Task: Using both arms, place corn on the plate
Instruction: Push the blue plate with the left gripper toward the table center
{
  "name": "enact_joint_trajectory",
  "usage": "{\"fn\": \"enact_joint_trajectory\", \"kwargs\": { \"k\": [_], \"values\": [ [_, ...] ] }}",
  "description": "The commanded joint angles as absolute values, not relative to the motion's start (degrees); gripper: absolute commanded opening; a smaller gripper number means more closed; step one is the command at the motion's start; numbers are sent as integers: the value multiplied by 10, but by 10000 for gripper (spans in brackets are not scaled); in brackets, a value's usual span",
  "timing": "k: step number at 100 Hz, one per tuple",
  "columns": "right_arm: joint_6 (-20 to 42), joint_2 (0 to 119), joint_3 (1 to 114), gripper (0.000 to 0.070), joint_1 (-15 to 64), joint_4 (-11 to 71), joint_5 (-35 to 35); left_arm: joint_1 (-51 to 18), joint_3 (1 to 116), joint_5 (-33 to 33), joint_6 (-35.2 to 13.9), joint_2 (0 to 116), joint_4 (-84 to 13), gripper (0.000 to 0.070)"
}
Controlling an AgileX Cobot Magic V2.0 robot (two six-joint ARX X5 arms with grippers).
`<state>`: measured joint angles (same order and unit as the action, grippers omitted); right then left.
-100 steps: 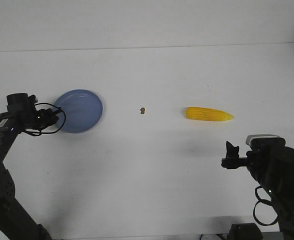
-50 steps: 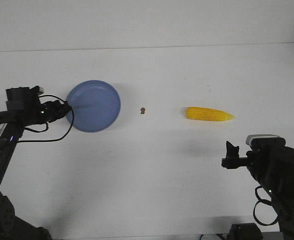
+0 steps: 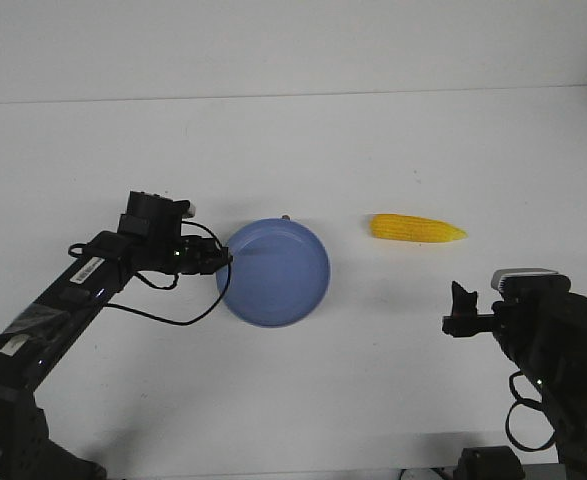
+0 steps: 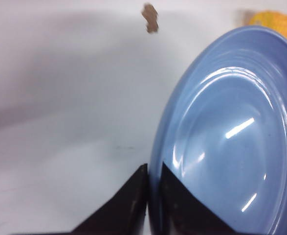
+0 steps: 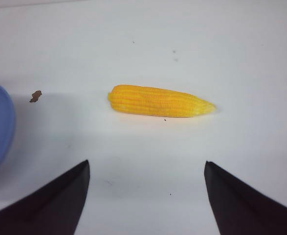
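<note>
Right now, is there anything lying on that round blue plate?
Nothing: the round periwinkle-blue plate is bare inside. The yellow corn cob lies apart on the white table. What lies beneath the plate cannot be seen.

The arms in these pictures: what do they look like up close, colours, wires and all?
Both are black. The left arm is a slim jointed boom with small white labels and loose black cables looping near its wrist. The right arm is bulkier, topped by a grey-white camera module, with a black cable curling beneath. Each pincer ends in pointed, wedge-shaped black fingers.
</note>
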<state>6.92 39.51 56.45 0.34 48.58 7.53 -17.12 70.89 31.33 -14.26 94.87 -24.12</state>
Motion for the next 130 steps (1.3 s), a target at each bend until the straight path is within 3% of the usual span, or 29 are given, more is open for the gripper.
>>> {"fn": "enact_joint_trajectory", "kwargs": {
  "k": [1, 47, 130],
  "values": [
    [75, 398, 573, 493, 4, 481, 75, -183, 709, 308, -133, 957, -239, 8],
    [75, 398, 573, 493, 4, 481, 75, -210, 630, 291, -129, 957, -196, 10],
    [75, 398, 573, 493, 4, 481, 75, -218, 625, 287, -127, 998, -187, 41]
  ]
}}
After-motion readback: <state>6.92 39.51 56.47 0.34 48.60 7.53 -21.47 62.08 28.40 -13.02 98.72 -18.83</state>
